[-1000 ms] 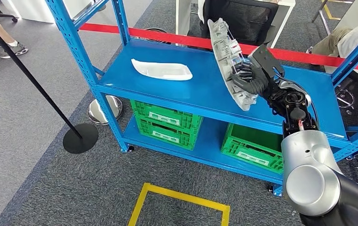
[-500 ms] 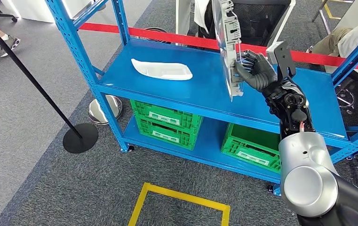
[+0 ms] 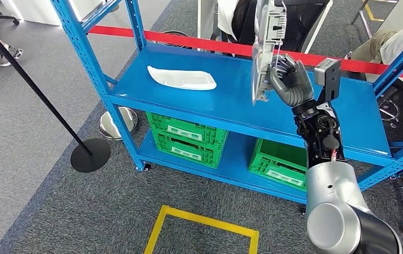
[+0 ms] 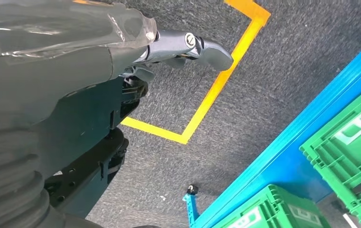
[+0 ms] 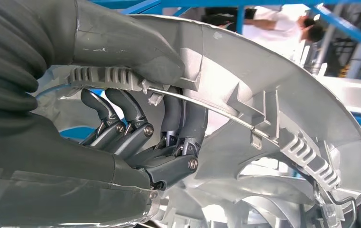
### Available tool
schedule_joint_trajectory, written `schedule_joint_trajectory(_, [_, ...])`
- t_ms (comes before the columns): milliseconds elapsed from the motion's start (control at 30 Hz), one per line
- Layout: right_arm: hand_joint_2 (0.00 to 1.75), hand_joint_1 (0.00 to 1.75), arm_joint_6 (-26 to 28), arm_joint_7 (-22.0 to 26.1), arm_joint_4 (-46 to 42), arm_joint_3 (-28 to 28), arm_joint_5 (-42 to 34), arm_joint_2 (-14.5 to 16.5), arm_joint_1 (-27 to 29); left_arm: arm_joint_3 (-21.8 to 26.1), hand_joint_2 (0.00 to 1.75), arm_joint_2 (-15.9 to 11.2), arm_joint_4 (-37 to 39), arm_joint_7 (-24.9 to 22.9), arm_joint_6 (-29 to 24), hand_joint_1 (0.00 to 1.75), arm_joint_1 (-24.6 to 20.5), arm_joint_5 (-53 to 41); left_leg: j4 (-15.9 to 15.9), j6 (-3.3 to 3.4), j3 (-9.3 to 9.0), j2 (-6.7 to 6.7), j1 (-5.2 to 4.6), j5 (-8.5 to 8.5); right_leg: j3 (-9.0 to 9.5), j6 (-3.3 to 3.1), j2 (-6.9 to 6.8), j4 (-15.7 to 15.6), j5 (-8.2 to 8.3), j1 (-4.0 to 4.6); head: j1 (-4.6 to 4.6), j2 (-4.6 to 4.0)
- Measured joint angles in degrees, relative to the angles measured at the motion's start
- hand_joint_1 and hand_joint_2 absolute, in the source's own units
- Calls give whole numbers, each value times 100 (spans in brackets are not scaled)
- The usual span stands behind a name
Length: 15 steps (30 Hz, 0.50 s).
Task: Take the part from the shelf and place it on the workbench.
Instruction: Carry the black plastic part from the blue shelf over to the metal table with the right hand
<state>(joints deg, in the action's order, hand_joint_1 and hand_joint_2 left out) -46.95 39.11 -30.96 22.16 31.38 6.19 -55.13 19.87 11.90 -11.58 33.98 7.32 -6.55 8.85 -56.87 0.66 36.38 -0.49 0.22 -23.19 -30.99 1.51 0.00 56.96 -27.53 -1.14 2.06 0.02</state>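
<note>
Above the blue steel shelf (image 3: 231, 100), at about one o'clock in the head view, the right hand (image 3: 290, 80) holds the long pale-grey ribbed plastic part (image 3: 267, 47) nearly upright — fingers (image 5: 121, 111) curled through its inner ribs, thumb pressed on the outer rim, the part clear of the deck. My worry is leverage: gripped near its lower end, it could twist or slip out during the turn toward the worktop — or clip a blue upright. The left hand (image 4: 188, 45) hangs over the grey carpet (image 4: 273, 80), its fingers holding nothing, though how far they spread I cannot tell.

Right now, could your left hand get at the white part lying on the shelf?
Probably yes: the white part lies alone on the open shelf, and the left hand hangs low, holding nothing.
</note>
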Motion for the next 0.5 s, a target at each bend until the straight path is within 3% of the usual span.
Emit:
schedule_joint_trajectory(267, [175,175,0,-20,-1082,-1200,-1481,46,826,40,175,-22,0,32,14,0,43,9,0,-1,1,9,0,-2,-6,-1,3,-1,-1,0,1,0])
schedule_joint_trajectory(500, [175,175,0,13,-2246,-2109,-2076,57,1691,63,175,-44,2,43,12,0,78,9,1,-4,1,11,0,-4,-6,-6,5,-1,-5,0,0,0])
